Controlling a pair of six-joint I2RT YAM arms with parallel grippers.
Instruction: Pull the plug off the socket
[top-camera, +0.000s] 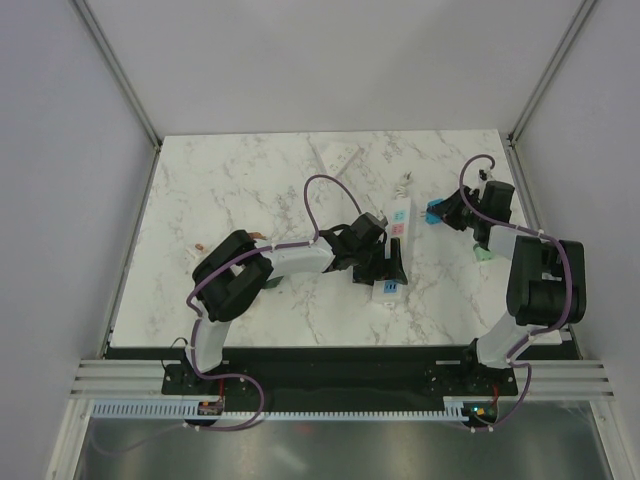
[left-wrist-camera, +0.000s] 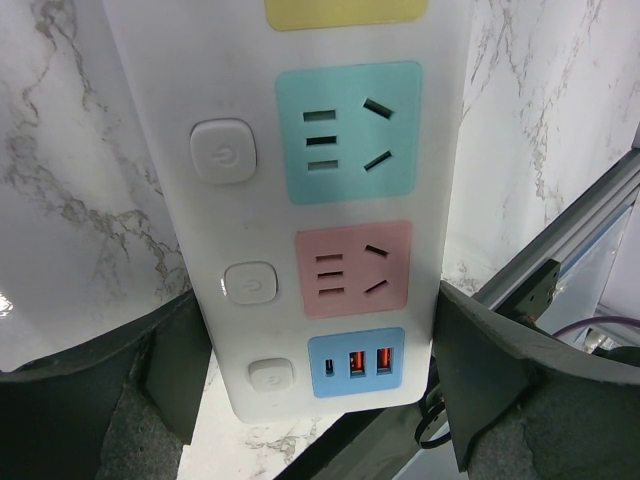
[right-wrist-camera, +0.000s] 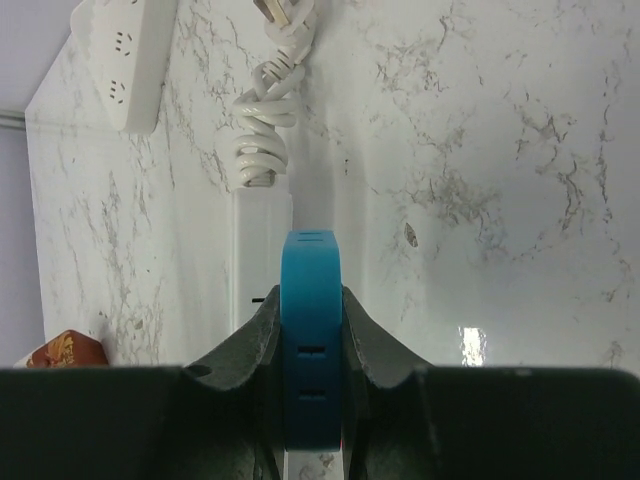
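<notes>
The plug (right-wrist-camera: 311, 270) is bright blue, a flat block with small slots on the face that shows. It sits clamped between the two fingers of the right gripper (right-wrist-camera: 311, 335), which are closed tight on its sides. In the top view it hangs just to the right of the far half of the power strip (left-wrist-camera: 230, 60), apart from it.

The strip is white and long and lies on the marble table (top-camera: 250, 190). It has a teal socket (left-wrist-camera: 348, 132), a pink socket (left-wrist-camera: 353, 268) and a small blue USB panel (left-wrist-camera: 343, 362), all with nothing in them, and a yellow one at the picture's edge. Beside each is a round button with a power symbol. The left gripper (left-wrist-camera: 318, 360) is closed on the near end of the strip, one finger against each long side.

At the far end, the strip's white cable (right-wrist-camera: 262, 135) is twisted in a coil. Beyond it lies a second white strip (right-wrist-camera: 125, 55). A small brown object (right-wrist-camera: 62, 352) lies well to the left, and a pale green piece (top-camera: 483, 253) lies near the right arm.
</notes>
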